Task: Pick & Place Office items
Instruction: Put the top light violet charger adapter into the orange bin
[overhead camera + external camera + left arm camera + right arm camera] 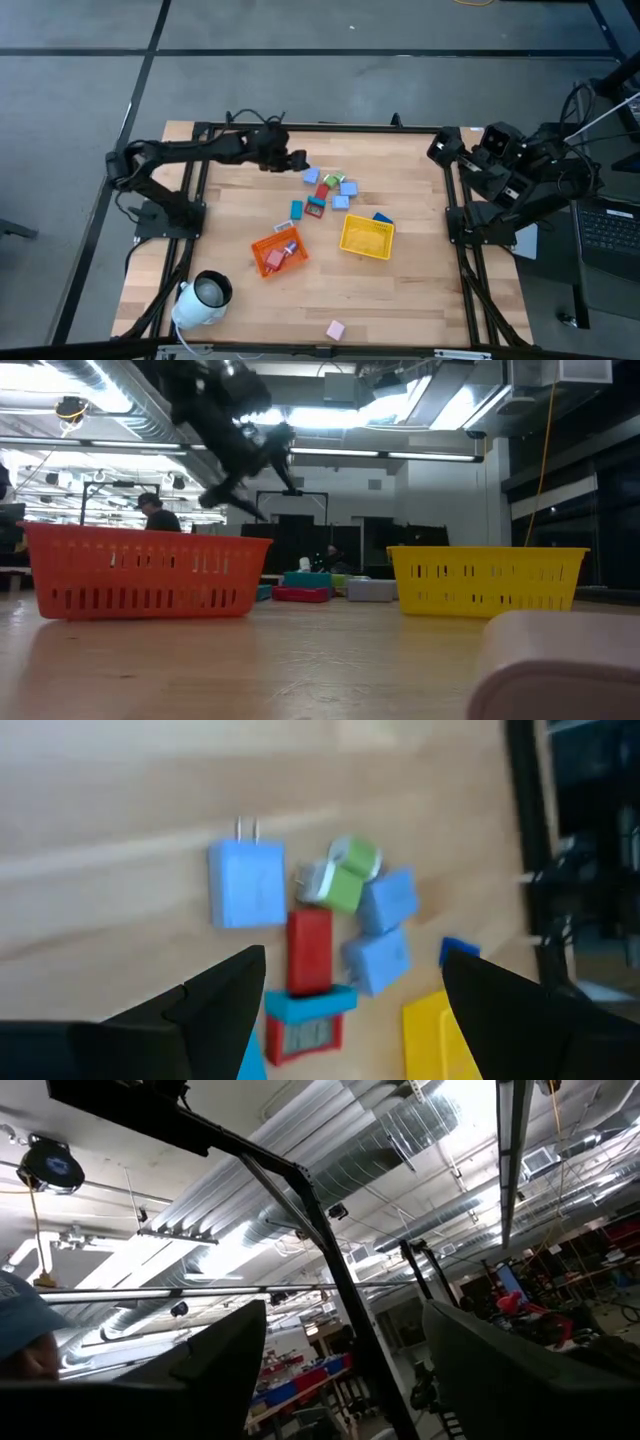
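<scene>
Above the wooden table (420,290), left gripper (300,158) hangs wide open, empty, near the office items (330,190).

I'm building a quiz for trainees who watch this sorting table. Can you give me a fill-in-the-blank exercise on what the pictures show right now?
1. The left gripper hovers with its jaws ____ beside the cluster of office items.
2. The tray that holds a red piece is the ____ one.
3. A lone ____ block lies near the table's front edge.
4. The right gripper is tucked back at the table's ____ side.

Missing words: open; orange; pink; right
</scene>
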`<control>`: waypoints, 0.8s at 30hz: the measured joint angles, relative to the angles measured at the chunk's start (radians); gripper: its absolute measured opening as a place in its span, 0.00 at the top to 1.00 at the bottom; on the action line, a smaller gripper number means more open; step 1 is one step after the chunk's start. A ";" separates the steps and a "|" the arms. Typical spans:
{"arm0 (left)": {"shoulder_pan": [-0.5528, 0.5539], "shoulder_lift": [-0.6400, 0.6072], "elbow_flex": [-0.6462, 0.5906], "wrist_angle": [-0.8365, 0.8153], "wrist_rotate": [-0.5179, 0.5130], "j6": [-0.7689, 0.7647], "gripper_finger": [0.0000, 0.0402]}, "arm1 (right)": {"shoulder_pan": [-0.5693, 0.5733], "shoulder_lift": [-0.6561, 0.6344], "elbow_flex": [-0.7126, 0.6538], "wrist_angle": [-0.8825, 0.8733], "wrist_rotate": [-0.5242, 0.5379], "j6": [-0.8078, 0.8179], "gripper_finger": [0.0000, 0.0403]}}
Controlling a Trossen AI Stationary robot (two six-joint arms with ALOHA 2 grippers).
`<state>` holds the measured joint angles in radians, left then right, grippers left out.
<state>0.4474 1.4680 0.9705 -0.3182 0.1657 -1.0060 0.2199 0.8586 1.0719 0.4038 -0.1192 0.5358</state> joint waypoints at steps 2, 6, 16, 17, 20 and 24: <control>-0.005 0.054 0.008 0.003 0.049 0.026 0.25 | 0.000 0.001 0.000 0.000 0.000 -0.004 0.31; -0.025 0.178 0.045 0.002 0.093 0.101 0.25 | 0.000 0.001 0.000 0.000 0.000 -0.010 0.31; -0.035 0.305 0.192 -0.018 0.014 0.231 0.25 | 0.000 0.000 0.000 0.000 0.003 0.003 0.31; -0.032 0.320 0.193 -0.023 0.007 0.237 0.25 | 0.000 0.000 0.000 0.000 0.003 0.003 0.31; -0.030 0.338 0.195 -0.021 -0.021 0.242 0.25 | 0.000 -0.001 0.000 0.000 0.004 0.006 0.31; -0.023 0.340 0.196 -0.030 -0.037 0.260 0.25 | 0.000 -0.001 0.000 0.000 0.004 0.010 0.31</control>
<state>0.4244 1.8084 1.1667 -0.3487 0.1291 -0.7457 0.2199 0.8581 1.0718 0.4038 -0.1150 0.5457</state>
